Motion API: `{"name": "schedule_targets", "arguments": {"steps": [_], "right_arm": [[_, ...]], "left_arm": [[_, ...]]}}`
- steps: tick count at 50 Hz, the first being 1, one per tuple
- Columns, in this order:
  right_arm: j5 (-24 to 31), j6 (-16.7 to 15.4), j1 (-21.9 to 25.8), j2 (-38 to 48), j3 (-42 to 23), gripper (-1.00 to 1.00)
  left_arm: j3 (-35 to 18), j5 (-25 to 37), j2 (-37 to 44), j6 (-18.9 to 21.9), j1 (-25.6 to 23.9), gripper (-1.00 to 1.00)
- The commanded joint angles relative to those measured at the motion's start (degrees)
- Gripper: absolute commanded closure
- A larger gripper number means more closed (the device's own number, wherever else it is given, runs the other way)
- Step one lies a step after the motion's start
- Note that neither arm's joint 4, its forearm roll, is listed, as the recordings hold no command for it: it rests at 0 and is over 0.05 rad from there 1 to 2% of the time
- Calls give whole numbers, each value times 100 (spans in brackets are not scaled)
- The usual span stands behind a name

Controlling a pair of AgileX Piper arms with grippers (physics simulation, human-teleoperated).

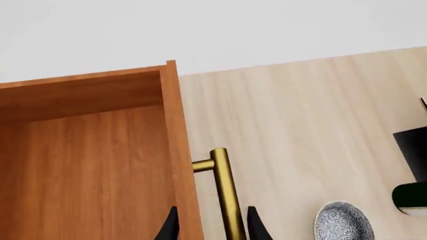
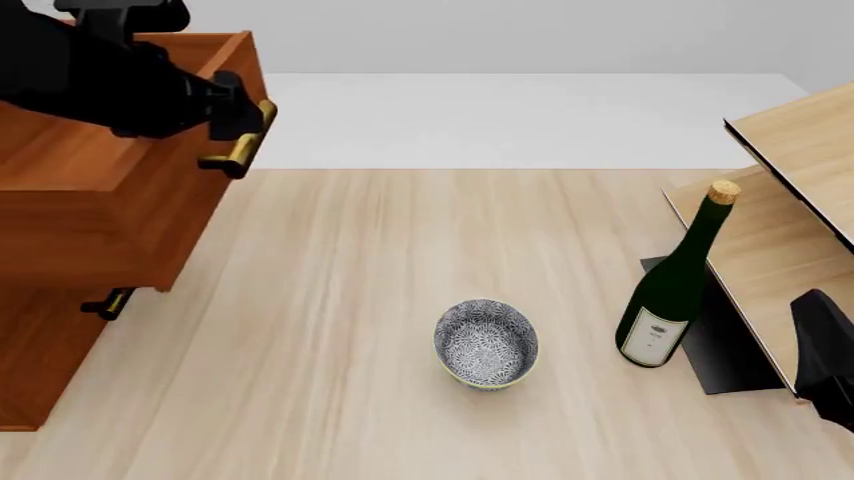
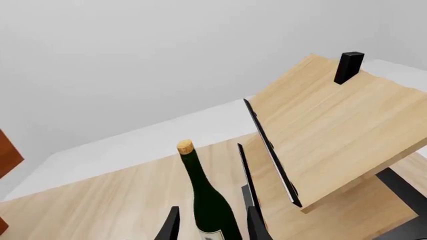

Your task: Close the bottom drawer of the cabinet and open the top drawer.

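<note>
The cabinet point(image 2: 54, 330) stands at the counter's point(image 2: 400, 300) nine o'clock. Its top drawer point(image 2: 107, 210) is pulled well out; my left gripper point(image 2: 238, 125) straddles the brass handle point(image 1: 227, 195), fingers slightly apart. Bottom drawer point(image 2: 40, 350) appears shut. My right gripper point(image 3: 210, 225) hangs parted and empty near the bottle point(image 2: 674, 285).

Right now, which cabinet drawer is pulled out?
The top drawer: it juts out with the left gripper at its brass handle; the drawer below sits flush.
</note>
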Motion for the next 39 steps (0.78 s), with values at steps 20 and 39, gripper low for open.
{"name": "schedule_targets", "arguments": {"steps": [20, 39], "right_arm": [[-27, -23, 5, 23, 4, -100], [8, -73, 4, -40, 20, -100]], "left_arm": [[-259, -148, 272, -374, -635, -100], [-577, -224, 428, -557, -978, -100]]}}
